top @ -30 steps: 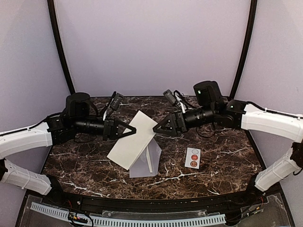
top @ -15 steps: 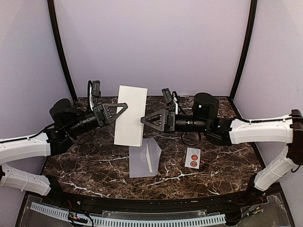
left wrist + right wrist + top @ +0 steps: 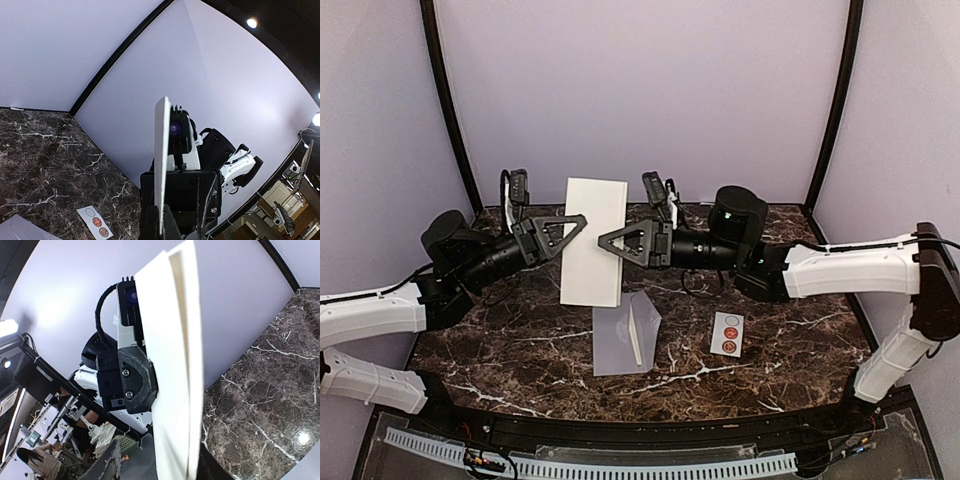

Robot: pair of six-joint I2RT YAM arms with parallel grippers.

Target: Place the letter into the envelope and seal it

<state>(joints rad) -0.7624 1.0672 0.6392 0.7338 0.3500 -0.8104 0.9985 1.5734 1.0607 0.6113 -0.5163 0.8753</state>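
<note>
The letter [image 3: 593, 243], a white folded sheet, stands upright in the air above the table's back half. My left gripper [image 3: 582, 222] is shut on its left edge; in the left wrist view the letter [image 3: 161, 160] shows edge-on, pinched between the fingertips of the left gripper [image 3: 164, 226]. My right gripper [image 3: 603, 240] reaches the letter's right edge. In the right wrist view the letter [image 3: 172, 370] passes between the jaws of the right gripper [image 3: 160, 467], with a gap beside the left finger [image 3: 102, 460]. The grey-lavender envelope [image 3: 620, 340] lies below with its flap raised.
A small white sticker strip [image 3: 727, 333] with round seals lies right of the envelope, and that strip [image 3: 95, 223] also shows in the left wrist view. The dark marble table [image 3: 800, 330] is ringed by lavender walls and black corner posts.
My left arm lifted the letter from a tilt over the envelope to upright. My right gripper moved left onto the letter's right edge and its jaws narrowed.
</note>
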